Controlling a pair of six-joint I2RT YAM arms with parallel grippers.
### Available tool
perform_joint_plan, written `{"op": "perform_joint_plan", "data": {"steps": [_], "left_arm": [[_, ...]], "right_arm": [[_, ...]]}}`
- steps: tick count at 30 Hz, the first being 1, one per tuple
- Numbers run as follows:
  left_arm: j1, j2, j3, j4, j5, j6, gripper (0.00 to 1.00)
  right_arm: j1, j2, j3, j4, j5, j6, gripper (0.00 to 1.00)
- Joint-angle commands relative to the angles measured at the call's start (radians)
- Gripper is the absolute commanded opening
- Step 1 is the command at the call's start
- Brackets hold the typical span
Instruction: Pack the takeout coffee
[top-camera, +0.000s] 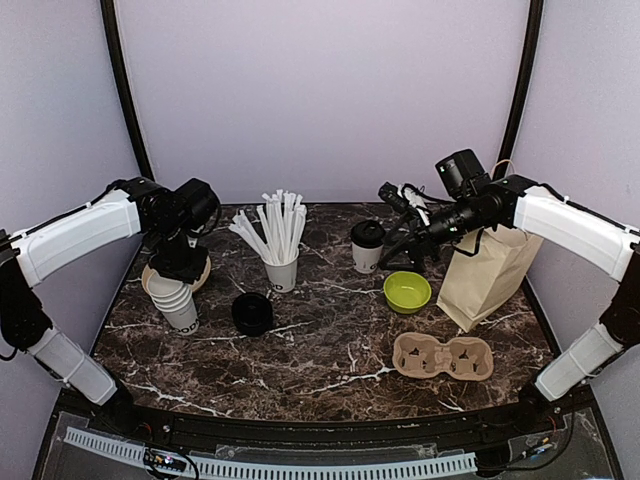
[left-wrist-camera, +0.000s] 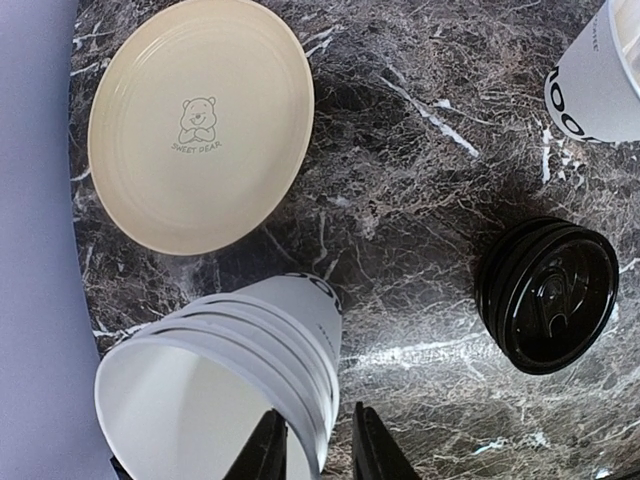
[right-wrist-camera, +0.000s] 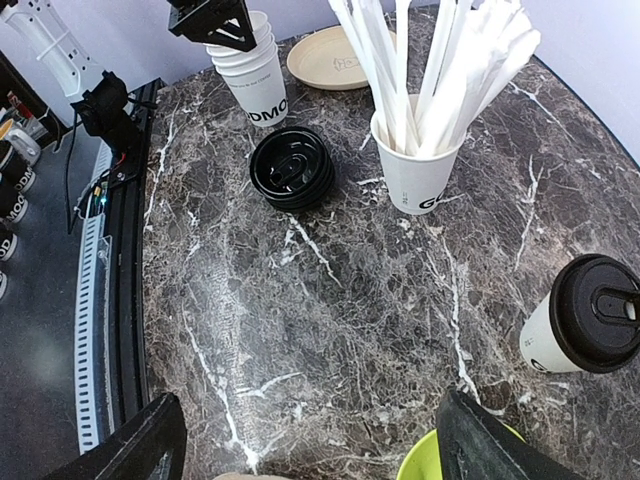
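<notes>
The right gripper (right-wrist-camera: 310, 432) is wide open and empty; it should close on the coffee (right-wrist-camera: 588, 318) under the lid. The left gripper (left-wrist-camera: 318, 447) sits narrowly around the stack (left-wrist-camera: 225, 375) rim, and I cannot tell if it grips

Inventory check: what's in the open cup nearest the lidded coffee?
White straws stand in the cup, fanning above its rim. Their lower ends and the cup's bottom are hidden.

**Marble, paper, plastic**

The tabletop (top-camera: 330, 350) looks like dark veined marble, smooth. The takeout coffee (top-camera: 367, 247) is matt white paper with a glossy black plastic lid (right-wrist-camera: 597, 313). The paper bag (top-camera: 487, 275) is matt brown; the cup carrier (top-camera: 442, 356), rough pulp.
</notes>
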Motion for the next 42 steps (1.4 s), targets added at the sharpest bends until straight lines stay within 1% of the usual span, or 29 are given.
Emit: {"op": "perform_joint_plan", "data": {"steps": [1, 9, 15, 20, 22, 23, 25, 26, 27, 28, 29, 30, 31, 32, 33, 34, 35, 36, 37, 38, 39, 40, 41, 42], "left_arm": [[0.006, -0.015, 0.004, -0.05, -0.006, -0.012, 0.25], [0.006, -0.05, 0.013, -0.085, 0.001, -0.023, 0.15], [0.007, -0.07, 0.02, -0.122, 0.003, -0.033, 0.01], [0.007, -0.094, 0.05, -0.165, -0.01, -0.035, 0.0], [0.006, -0.123, 0.049, -0.12, 0.078, -0.018, 0.0], [0.006, -0.13, 0.04, -0.106, 0.08, -0.013, 0.0], [-0.006, -0.104, 0.06, -0.165, -0.074, -0.048, 0.0], [-0.01, -0.059, 0.071, -0.273, -0.169, -0.094, 0.0], [-0.014, -0.045, 0.082, -0.294, -0.163, -0.091, 0.0], [-0.015, -0.068, 0.078, -0.248, 0.013, -0.06, 0.0], [-0.012, -0.1, 0.031, -0.075, 0.132, -0.008, 0.0], [-0.016, -0.152, 0.006, -0.024, 0.196, -0.012, 0.0], [-0.044, -0.143, 0.029, -0.092, 0.119, -0.056, 0.0], [-0.061, -0.07, 0.093, -0.182, -0.058, -0.093, 0.0], [-0.062, -0.045, 0.109, -0.238, -0.058, -0.087, 0.0], [-0.061, -0.054, 0.093, -0.2, 0.036, -0.066, 0.0], [-0.081, -0.071, 0.086, -0.151, 0.016, -0.073, 0.0], [-0.097, -0.052, 0.113, -0.182, -0.111, -0.089, 0.0], [-0.098, -0.021, 0.142, -0.29, -0.141, -0.116, 0.0], [-0.085, 0.012, 0.164, -0.3, -0.055, -0.093, 0.0], [-0.092, -0.007, 0.16, -0.249, -0.036, -0.069, 0.0], [-0.118, -0.012, 0.171, -0.238, -0.072, -0.075, 0.0], [-0.119, -0.004, 0.184, -0.256, -0.043, -0.072, 0.0], [-0.092, -0.006, 0.194, -0.241, 0.06, -0.041, 0.0]], "right_arm": [[0.007, 0.009, 0.021, 0.029, -0.027, -0.014, 0.87], [0.015, 0.03, 0.042, 0.012, -0.032, -0.02, 0.86], [0.026, 0.03, 0.045, 0.009, -0.029, -0.022, 0.85], [0.037, 0.032, 0.053, 0.003, -0.043, -0.025, 0.85], [0.038, 0.035, 0.062, -0.009, -0.055, -0.026, 0.85], [0.041, 0.037, 0.066, -0.012, -0.054, -0.027, 0.85], [0.046, 0.037, 0.07, -0.014, -0.043, -0.028, 0.85], [0.048, 0.035, 0.071, -0.014, -0.039, -0.028, 0.85], [0.05, 0.034, 0.069, -0.014, -0.036, -0.028, 0.84], [0.052, 0.033, 0.069, -0.014, -0.033, -0.028, 0.84], [0.055, 0.031, 0.067, -0.015, -0.031, -0.028, 0.85], [0.056, 0.03, 0.066, -0.013, -0.028, -0.028, 0.85], [0.058, 0.03, 0.065, -0.012, -0.025, -0.028, 0.85], [0.06, 0.029, 0.065, -0.012, -0.022, -0.028, 0.85], [0.06, 0.029, 0.066, -0.013, -0.019, -0.028, 0.85], [0.062, 0.031, 0.067, -0.013, -0.018, -0.028, 0.85], [0.063, 0.032, 0.069, -0.013, -0.017, -0.028, 0.84], [0.065, 0.033, 0.072, -0.015, -0.015, -0.028, 0.84], [0.067, 0.037, 0.077, -0.017, -0.015, -0.028, 0.84], [0.068, 0.041, 0.08, -0.021, -0.016, -0.028, 0.84], [0.071, 0.043, 0.083, -0.023, -0.018, -0.028, 0.84], [0.072, 0.046, 0.086, -0.024, -0.017, -0.029, 0.84], [0.076, 0.051, 0.092, -0.028, -0.015, -0.031, 0.84], [0.078, 0.055, 0.097, -0.038, -0.015, -0.035, 0.84]]}}
